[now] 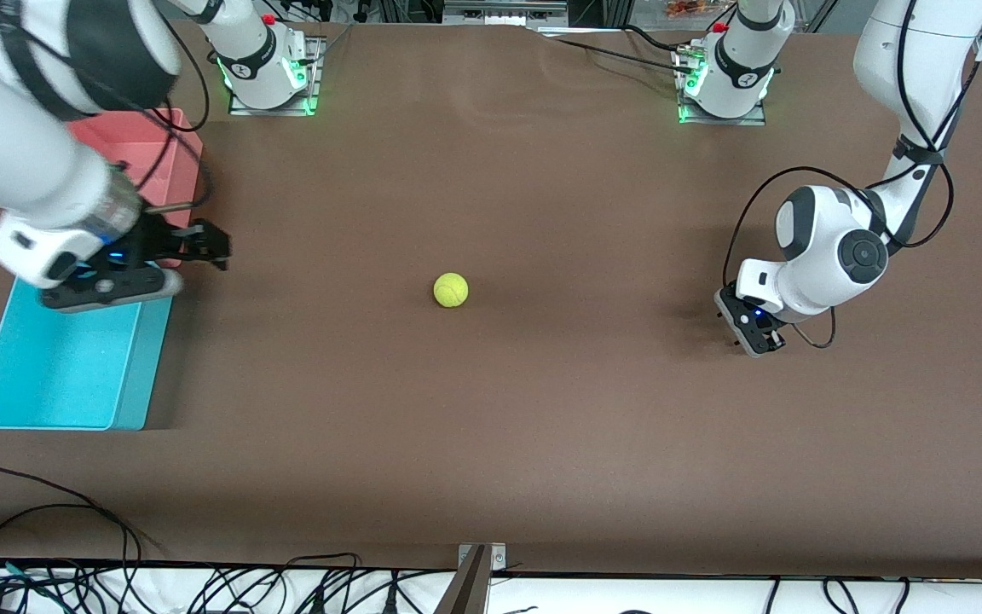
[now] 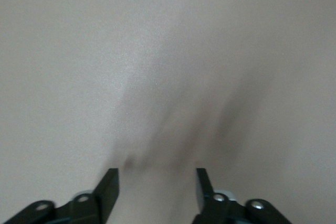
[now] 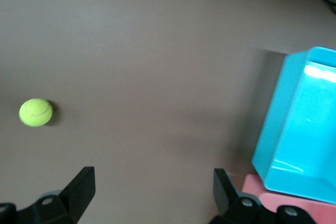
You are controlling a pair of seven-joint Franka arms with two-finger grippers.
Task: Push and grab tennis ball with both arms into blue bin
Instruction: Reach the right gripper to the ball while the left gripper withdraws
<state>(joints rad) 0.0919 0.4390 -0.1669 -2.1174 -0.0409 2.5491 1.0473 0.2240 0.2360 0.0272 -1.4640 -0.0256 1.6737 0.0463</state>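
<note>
One ball (image 1: 451, 290) lies on the bare table (image 1: 491, 426), mid-way between both arms. The left gripper (image 2: 156, 184) is parted over the table, holding nothing. The right gripper (image 3: 152, 187) is spread wide beside the blue bin (image 1: 65, 375), also holding nothing.

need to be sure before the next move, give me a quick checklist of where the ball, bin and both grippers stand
1. Tennis ball free on the brown table, mid-table, touched by nothing: ok.
2. Ball in the blue bin: not ok, it is still well apart from it.
3. Blue bin upright, nothing inside: ok.
4. Right gripper open, holding nothing, beside the bins at the right arm's end: ok.
5. Left gripper low over bare table at the left arm's end, fingers apart, holding nothing: ok.
6. Pink bin sits beside the blue one, so aim matters: ok.
</note>
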